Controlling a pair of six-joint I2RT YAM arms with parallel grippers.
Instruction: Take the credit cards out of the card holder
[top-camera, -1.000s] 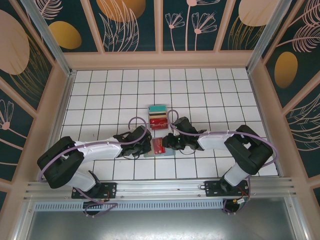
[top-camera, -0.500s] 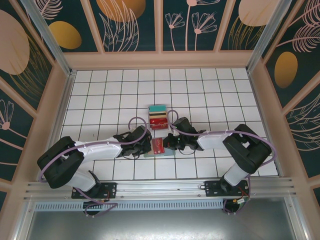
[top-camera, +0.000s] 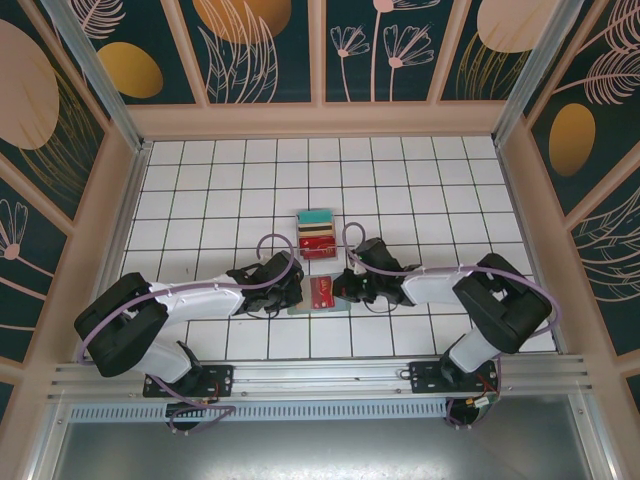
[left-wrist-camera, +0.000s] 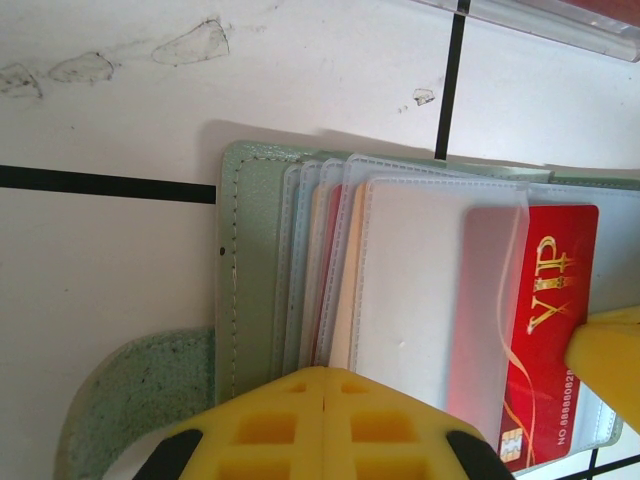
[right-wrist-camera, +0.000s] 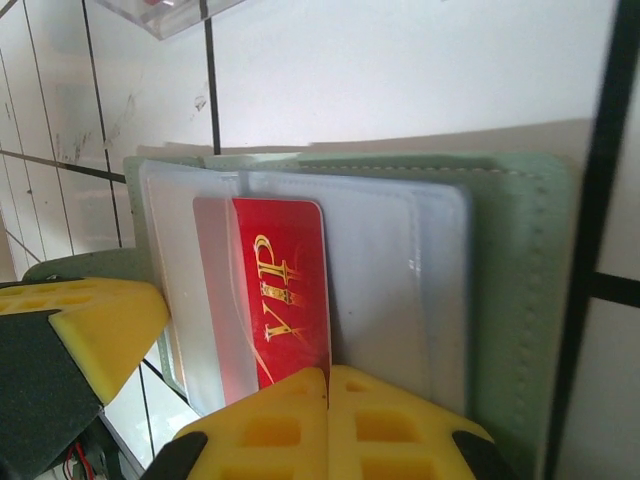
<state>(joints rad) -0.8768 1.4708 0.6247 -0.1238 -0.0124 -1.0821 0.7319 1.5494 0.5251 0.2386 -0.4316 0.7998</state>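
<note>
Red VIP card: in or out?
Partly out: one end of the red VIP card sits under the clear sleeve, the rest bare.

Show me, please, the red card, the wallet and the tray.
red card (right-wrist-camera: 285, 300): right wrist view, printed face.
wallet (left-wrist-camera: 248, 260): left wrist view, green stitched edge.
tray (left-wrist-camera: 540, 28): left wrist view, clear wall.

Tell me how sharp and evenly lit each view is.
Top external view: even light, sharp, the red plastic VIP card tiny. Left wrist view: card crisp, near yellow fingers blurred, pale green wallet casting soft shadow. Right wrist view: white tiles washed out, its yellow fingers blurred.
</note>
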